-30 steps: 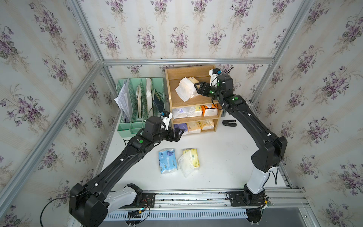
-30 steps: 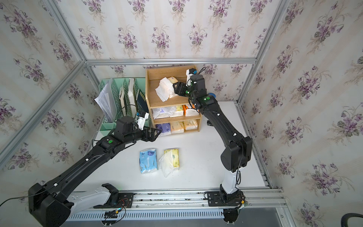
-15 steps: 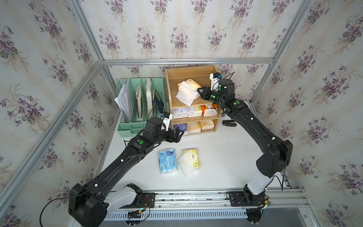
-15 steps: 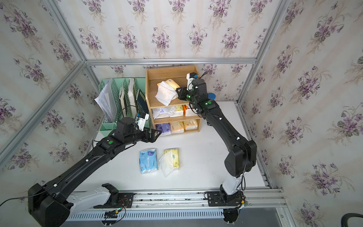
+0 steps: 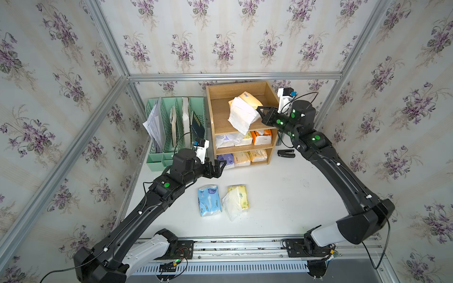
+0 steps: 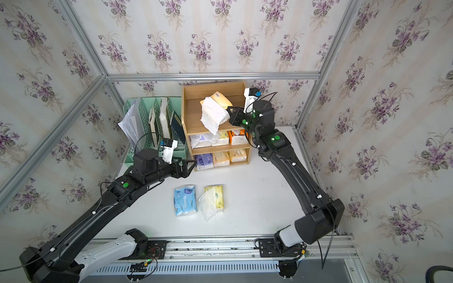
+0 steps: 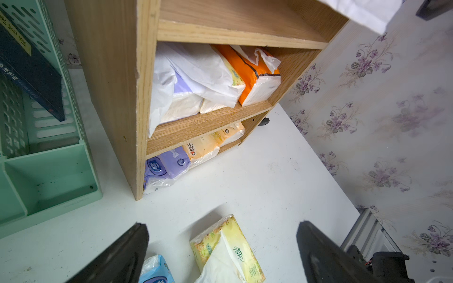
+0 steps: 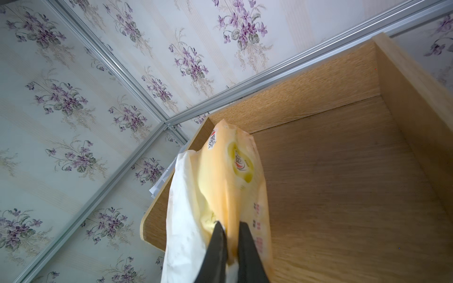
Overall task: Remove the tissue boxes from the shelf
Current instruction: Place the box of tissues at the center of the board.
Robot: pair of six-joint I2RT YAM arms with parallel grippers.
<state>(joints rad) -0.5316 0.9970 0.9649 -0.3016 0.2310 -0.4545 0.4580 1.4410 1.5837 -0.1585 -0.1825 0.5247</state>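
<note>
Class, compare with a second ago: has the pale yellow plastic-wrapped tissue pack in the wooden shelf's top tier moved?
Yes. The pale yellow tissue pack, in the right gripper, has shifted toward the right side panel of the wooden shelf.

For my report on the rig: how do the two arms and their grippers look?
The left arm and right arm are black with white base segments, round green marks and thin black cables. Each wrist carries a small white camera. The left gripper and right gripper have black tapered fingers.

File rack (image 5: 157, 159) left of shelf (image 5: 237, 91)
</note>
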